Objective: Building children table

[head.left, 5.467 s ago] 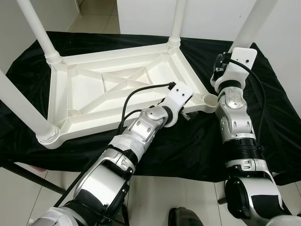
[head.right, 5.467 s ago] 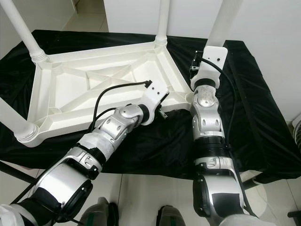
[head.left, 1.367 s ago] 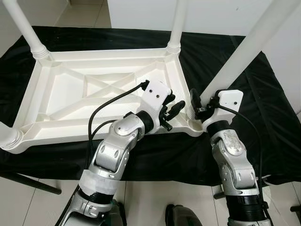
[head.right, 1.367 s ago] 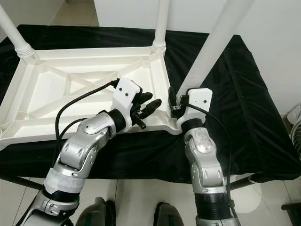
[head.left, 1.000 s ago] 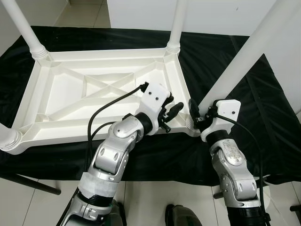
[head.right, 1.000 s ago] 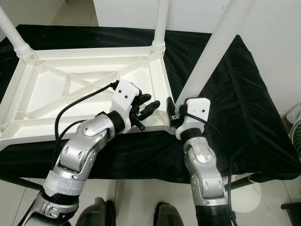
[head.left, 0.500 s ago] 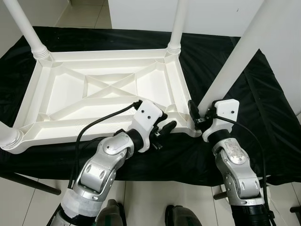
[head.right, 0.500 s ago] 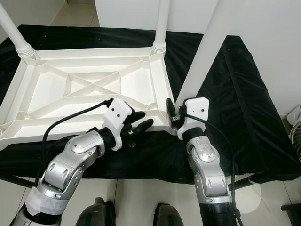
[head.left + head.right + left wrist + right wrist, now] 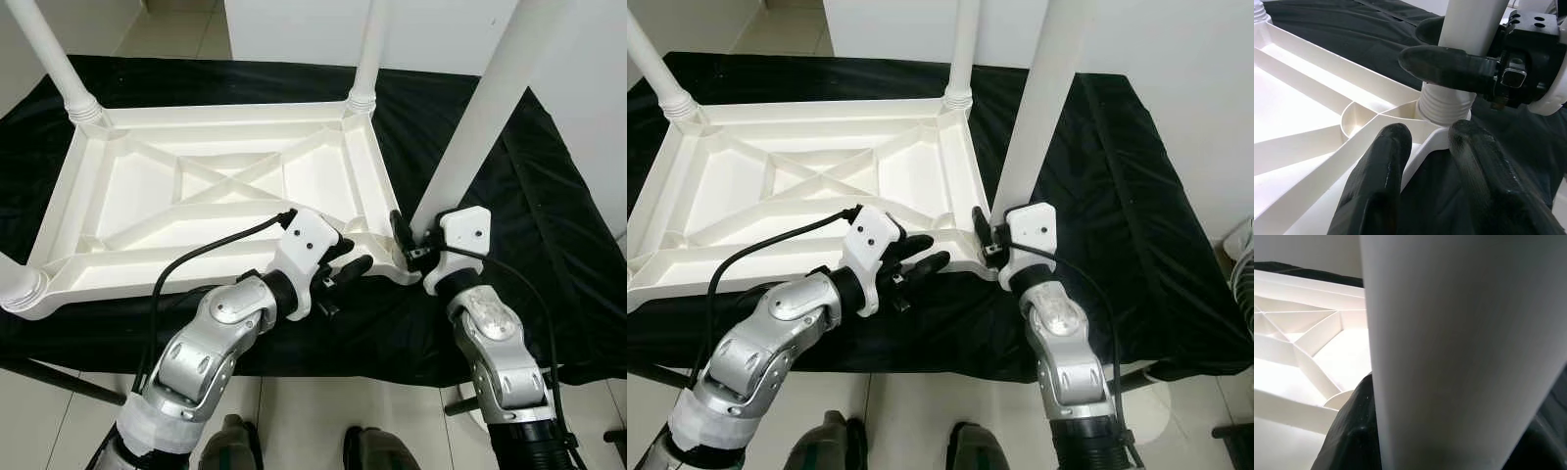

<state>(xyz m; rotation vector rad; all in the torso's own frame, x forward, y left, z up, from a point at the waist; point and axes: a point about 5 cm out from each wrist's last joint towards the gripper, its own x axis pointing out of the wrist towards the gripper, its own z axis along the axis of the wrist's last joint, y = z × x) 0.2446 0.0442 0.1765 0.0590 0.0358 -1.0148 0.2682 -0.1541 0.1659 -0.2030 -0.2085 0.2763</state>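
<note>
1. One black cloth [image 9: 549, 225] spread over the desk, draped past its edges, under everything else.
2. One white plastic children's table [image 9: 196, 196], upside down on the cloth, ribbed underside up with a crossed brace in the middle.
3. Four white legs in all: three upright at the far-left [image 9: 59, 59], far-right [image 9: 367, 54] and near-left [image 9: 12, 284] corners; a fourth leg [image 9: 480, 108] at the near-right corner, nearly upright, leaning slightly away to the right.
4. Threaded lower end [image 9: 1442, 105] of that fourth leg sitting in the near-right corner socket [image 9: 404, 266]; how far seated, cannot tell.
5. Right arm [image 9: 495, 343] reaching up from the near edge of the desk to the base of the fourth leg.
6. Right hand [image 9: 1459, 46] clamped on the fourth leg just above the threads, one black finger [image 9: 1449, 63] across the front and the other behind.
7. Left arm [image 9: 216, 333] angled in from the near left, a black cable looping over the tabletop's near rim.
8. Left hand [image 9: 1425, 147] with fingers [image 9: 1386, 166] apart, holding nothing, straddling the rim of the table beside the near-right socket; contact with the rim, cannot tell.
</note>
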